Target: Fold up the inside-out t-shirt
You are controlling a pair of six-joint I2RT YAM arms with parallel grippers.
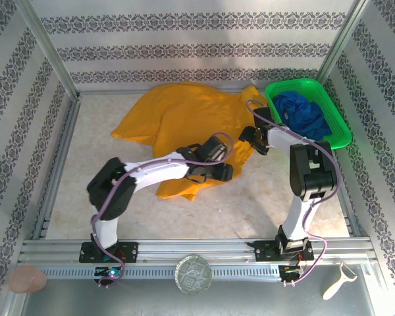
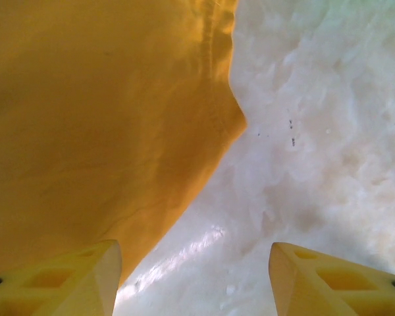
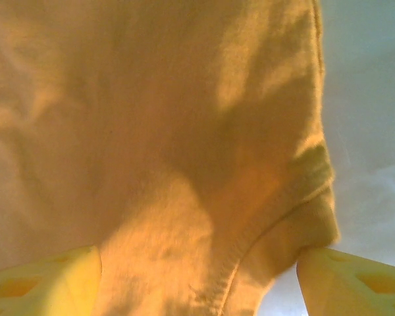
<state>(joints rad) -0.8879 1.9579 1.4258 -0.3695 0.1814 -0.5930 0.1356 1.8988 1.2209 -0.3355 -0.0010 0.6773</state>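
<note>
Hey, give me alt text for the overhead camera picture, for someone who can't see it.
A mustard t-shirt lies rumpled across the back of a pale table, the left gripper over its near part and the right gripper at its right edge. A green basket holding a dark blue garment sits at the back right.

patterned wallpaper walls point(image 1: 184, 39) enclose a pale mottled tabletop point(image 1: 250, 210), brightly lit.
</note>
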